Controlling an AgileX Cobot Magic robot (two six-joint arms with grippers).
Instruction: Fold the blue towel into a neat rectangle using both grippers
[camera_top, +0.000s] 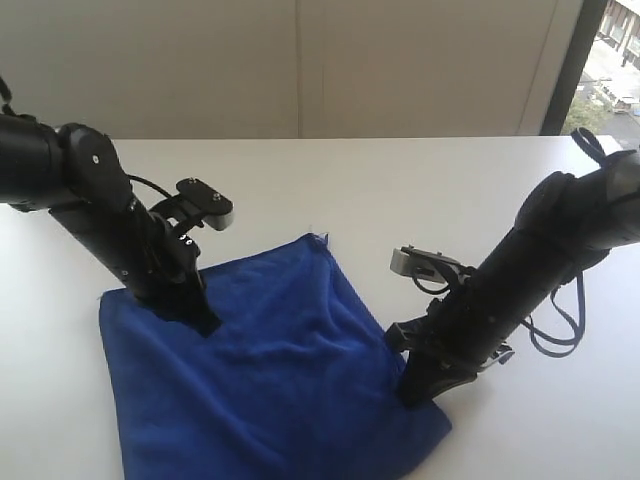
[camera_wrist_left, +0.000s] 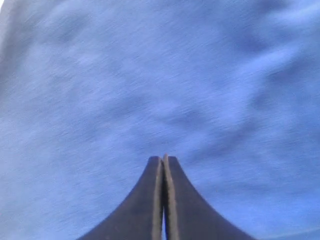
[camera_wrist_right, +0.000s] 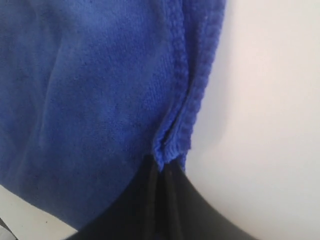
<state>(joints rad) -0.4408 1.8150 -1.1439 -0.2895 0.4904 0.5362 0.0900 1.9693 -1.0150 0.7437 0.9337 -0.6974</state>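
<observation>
Blue towel (camera_top: 270, 385) spread on the table (camera_top: 400, 185). Both arms slant steeply down onto it. The left pincer (camera_top: 197, 315) is clenched near the far-left edge, possibly pinching cloth. The right pincer (camera_top: 415, 392) is clamped on the right-edge hem.

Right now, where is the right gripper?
In the exterior view the right gripper is on the right side, at the right edge of the blue towel near its lower right corner, shut on that edge.
</observation>
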